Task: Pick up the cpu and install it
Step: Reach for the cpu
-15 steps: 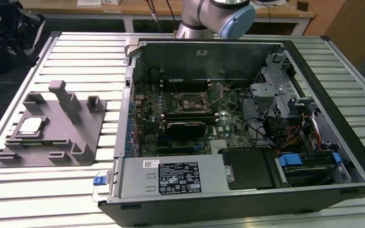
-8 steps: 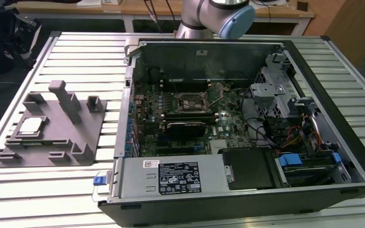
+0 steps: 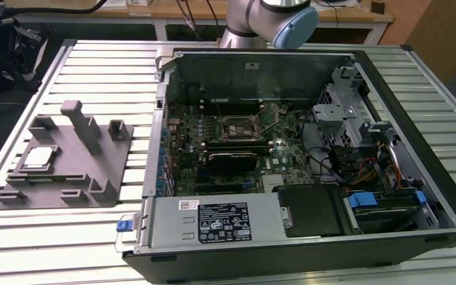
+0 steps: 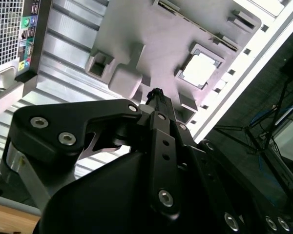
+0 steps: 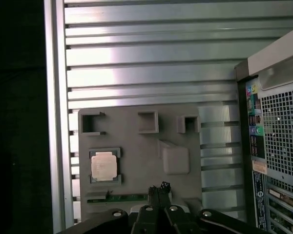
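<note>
cpu sitting in pocket of grey tray; gripper above tray, fingers pinched together, empty.

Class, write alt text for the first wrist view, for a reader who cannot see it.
A silvery cpu sits in a square recess of a grey plastic tray on a slatted metal table. The gripper, shut and empty, hangs above the tray's edge, apart from the cpu; a computer case's rear panel stands beside the tray.
</note>
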### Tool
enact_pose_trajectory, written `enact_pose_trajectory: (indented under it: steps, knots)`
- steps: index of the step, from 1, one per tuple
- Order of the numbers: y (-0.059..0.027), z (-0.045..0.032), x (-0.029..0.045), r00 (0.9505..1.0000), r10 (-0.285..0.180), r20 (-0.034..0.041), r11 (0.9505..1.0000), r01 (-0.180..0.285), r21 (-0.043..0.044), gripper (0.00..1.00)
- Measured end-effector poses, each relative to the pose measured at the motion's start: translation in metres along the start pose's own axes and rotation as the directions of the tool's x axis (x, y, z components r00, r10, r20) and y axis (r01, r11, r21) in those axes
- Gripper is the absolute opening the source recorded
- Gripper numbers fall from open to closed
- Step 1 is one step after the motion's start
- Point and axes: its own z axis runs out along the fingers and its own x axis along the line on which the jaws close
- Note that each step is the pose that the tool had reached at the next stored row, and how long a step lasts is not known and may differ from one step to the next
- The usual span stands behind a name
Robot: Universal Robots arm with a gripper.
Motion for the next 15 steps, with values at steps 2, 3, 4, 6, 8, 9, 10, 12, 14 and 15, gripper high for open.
enact_pose_trajectory:
  steps: [2,3,4,6,8,9,10,12,14,15]
  knots:
    - [-0.0003,0.0034,0.0019,1.0000,0.000,0.0000,1.0000,0.000,0.0000,0.11]
    - [-0.0004,0.0050,0.0026,1.0000,0.000,0.0000,1.0000,0.000,0.0000,0.11]
    - [-0.0006,0.0068,0.0033,1.0000,0.000,-0.0001,1.0000,0.000,0.0001,0.11]
    - [-0.0008,0.0103,0.0039,1.0000,0.000,0.0000,1.0000,0.000,0.0000,0.11]
    - [-0.0010,0.0139,0.0048,1.0000,0.000,-0.0001,1.0000,0.000,0.0000,0.11]
    - [-0.0011,0.0159,0.0052,1.0000,0.000,-0.0001,1.0000,0.000,0.0000,0.11]
    - [-0.0012,0.0177,0.0058,1.0000,0.000,-0.0001,1.0000,0.000,0.0000,0.11]
    - [-0.0015,0.0212,0.0069,1.0000,0.000,-0.0001,1.0000,0.000,0.0000,0.11]
    - [-0.0017,0.0248,0.0083,1.0000,0.000,-0.0001,1.0000,0.000,-0.0001,0.11]
    - [-0.0019,0.0265,0.0092,1.0000,0.000,-0.0001,1.0000,0.000,0.0000,0.11]
